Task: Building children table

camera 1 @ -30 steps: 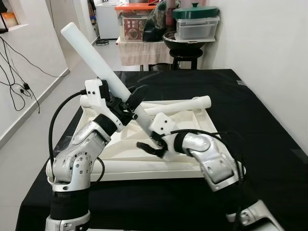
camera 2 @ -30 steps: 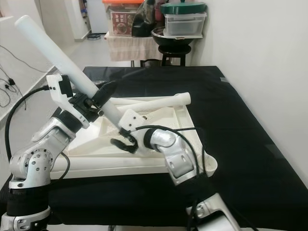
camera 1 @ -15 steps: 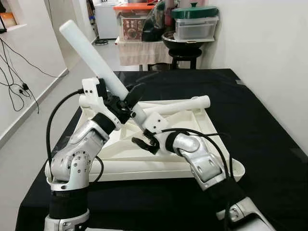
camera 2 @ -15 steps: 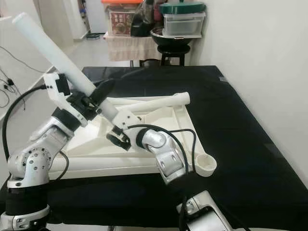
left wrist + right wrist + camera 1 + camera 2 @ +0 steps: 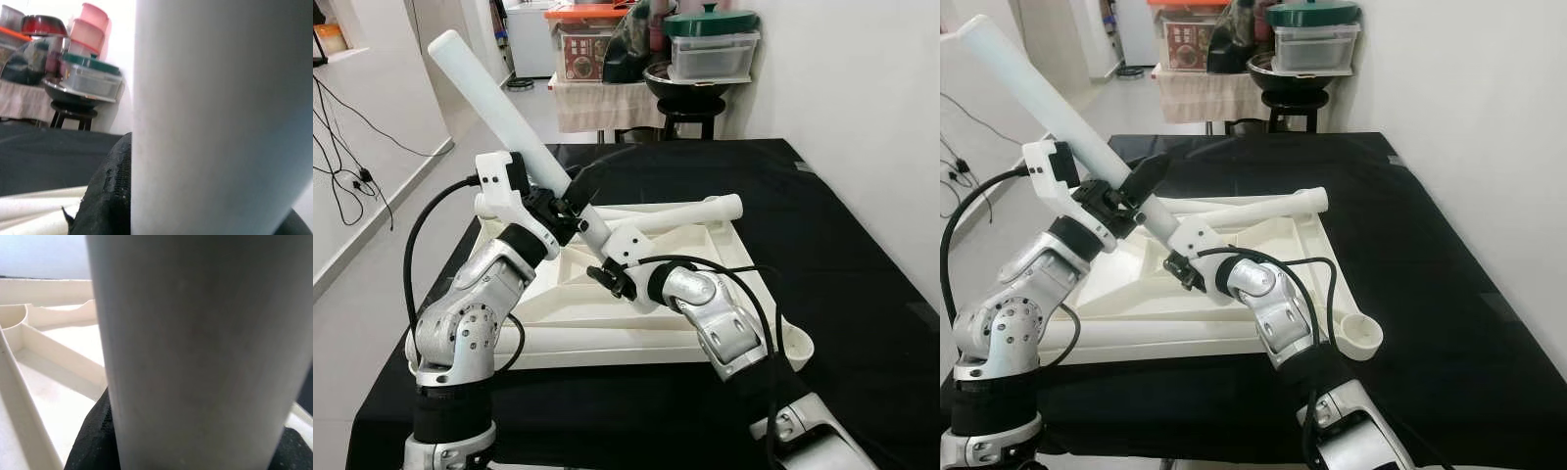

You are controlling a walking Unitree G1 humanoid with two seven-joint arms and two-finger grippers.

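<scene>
your left hand (image 5: 570, 208) and right hand (image 5: 607, 277) are both clenched on the white leg (image 5: 514, 127). it's tilted steeper than a second ago, lower end over the upturned tabletop (image 5: 705, 257) mid-counter (image 5: 842, 255). looks like you're passing it from your left hand to your right.

A lived-in home: stacked food containers (image 5: 713, 47), a covered side table (image 5: 597, 103) and loose wall cables (image 5: 347, 147).

Bright, even indoor light; head views sharp; soft shadows on the black desk (image 5: 862, 255); wrist views blurred, the white leg (image 5: 215, 117) out of focus.
</scene>
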